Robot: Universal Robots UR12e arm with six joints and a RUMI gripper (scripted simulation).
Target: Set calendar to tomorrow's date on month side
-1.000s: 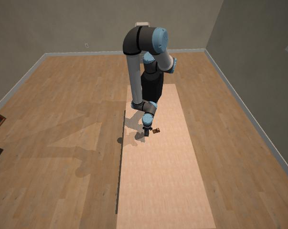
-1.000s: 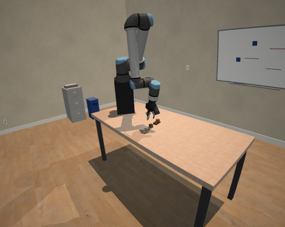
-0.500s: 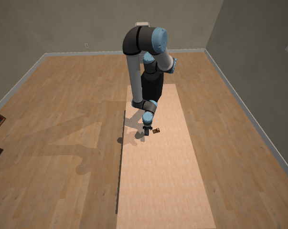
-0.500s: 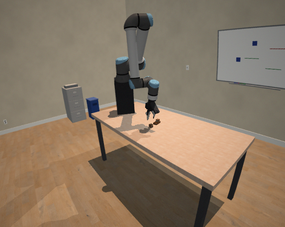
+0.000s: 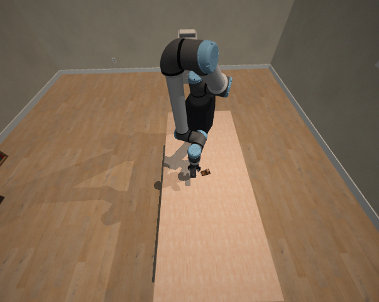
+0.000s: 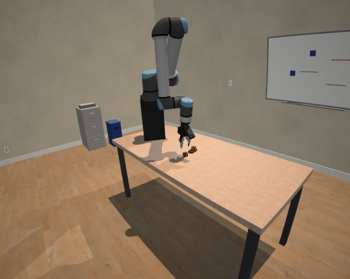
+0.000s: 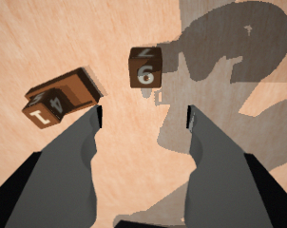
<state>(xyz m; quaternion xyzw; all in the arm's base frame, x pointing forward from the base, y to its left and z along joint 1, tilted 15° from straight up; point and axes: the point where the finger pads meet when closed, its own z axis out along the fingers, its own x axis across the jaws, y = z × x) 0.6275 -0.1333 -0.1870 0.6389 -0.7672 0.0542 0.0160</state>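
My gripper (image 7: 144, 106) (image 6: 185, 147) is open and empty, above the table. One dark brown cube (image 7: 145, 67) (image 6: 185, 154) lies loose on the table, ahead of the fingertips in the wrist view. Its larger visible face bears a 9 or 6, and a narrow face beside it bears a 7. The orange-brown tray (image 7: 81, 88) (image 6: 191, 151) (image 5: 203, 173) lies to the left in the wrist view. The other cube (image 7: 42, 113) (image 6: 194, 147) (image 5: 207, 170) sits at one end of the tray and shows 1, 4 and 5. The loose cube is hidden in the top view. The month's name is not legible.
The wooden table (image 5: 215, 227) (image 6: 238, 176) carries the arm's black pedestal (image 5: 200, 112) (image 6: 152, 120) at its far end. The tray stands close beside the loose cube. The arm's shadow (image 7: 229, 43) falls across the table beside the loose cube.
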